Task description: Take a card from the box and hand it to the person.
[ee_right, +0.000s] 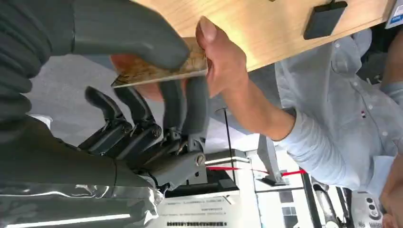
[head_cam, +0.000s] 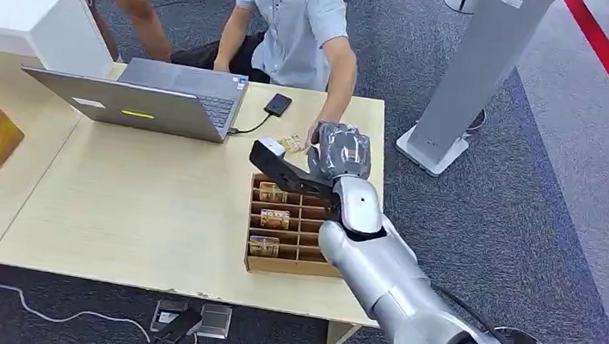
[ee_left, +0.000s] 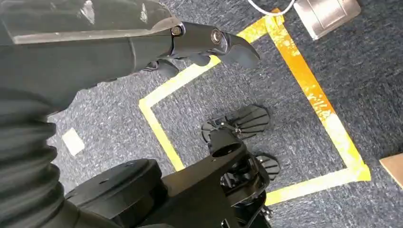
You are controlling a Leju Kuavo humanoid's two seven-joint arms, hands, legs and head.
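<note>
Here the card [ee_right: 161,69] is held flat between the thick thumb and two of the darker fingers [ee_right: 190,102] of the right hand [ee_right: 142,95], raised above the far edge of the table [head_cam: 151,198] just beyond the card box [head_cam: 286,261]. Its long axis is seen to run outward from the robot's palm toward the seated person [head_cam: 297,15], so that the free end projects past the thumb. That free end is already pinched by the person's hand [ee_right: 223,61], whose thumb lies on one face and whose fingers lie beneath; the card is thus gripped from both ends at once. The remaining robot fingers are spread and curled away from the card.

The handover is judged to be almost complete: what is called for next is a loosening of the thumb, so that the card may be drawn away along its length.

In the box, further cards [head_cam: 271,218] are stacked in the left compartments. A laptop [head_cam: 154,96] and a dark phone [head_cam: 277,104] lie farther off on the table.

The left hand [ee_left: 209,42] hangs beside the body over the carpet, holding nothing, with its fingers partly curled.
</note>
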